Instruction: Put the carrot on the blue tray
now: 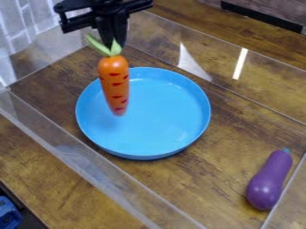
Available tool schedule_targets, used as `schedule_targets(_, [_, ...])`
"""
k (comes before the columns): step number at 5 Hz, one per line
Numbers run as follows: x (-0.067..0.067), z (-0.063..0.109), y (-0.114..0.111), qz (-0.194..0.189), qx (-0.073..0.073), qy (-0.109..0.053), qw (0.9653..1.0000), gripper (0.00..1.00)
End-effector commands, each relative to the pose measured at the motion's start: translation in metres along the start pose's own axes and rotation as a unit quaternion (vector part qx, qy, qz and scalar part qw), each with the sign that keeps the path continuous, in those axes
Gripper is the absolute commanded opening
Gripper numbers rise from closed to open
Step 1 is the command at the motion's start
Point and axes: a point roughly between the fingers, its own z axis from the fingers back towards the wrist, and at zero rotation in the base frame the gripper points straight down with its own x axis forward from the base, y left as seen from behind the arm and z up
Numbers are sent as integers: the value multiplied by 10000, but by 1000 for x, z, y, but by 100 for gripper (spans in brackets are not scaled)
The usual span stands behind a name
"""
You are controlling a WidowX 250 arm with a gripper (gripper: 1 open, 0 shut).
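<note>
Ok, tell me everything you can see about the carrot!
The carrot is a small orange toy, smooth and plastic-looking, with dark notch marks and a light green leafy top. It hangs tip down, nearly upright, from the fingers pinching its leaves. Nothing else seems to touch it; it shows against the left side of the blue tray.

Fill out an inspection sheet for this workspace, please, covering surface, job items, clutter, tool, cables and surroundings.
Surface: wooden table, nothing spilled.
Job's things: carrot hangs upright by its leafy top, lifted over the left part of the blue tray; nothing lies in the tray.
Clutter: purple eggplant lies on the table, right of the tray and apart from it.
Grippers: tool shut on the carrot's green top.
Cables: nothing seen.
Surroundings: clear panels fence the table.
</note>
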Motion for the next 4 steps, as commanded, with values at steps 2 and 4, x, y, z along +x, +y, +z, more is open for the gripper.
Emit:
schedule_targets(2, [-9, 10, -7, -87, -319, -249, 9991, 0])
schedule_targets(4, [-15, -1, -3, -349, -433, -253, 9981, 0])
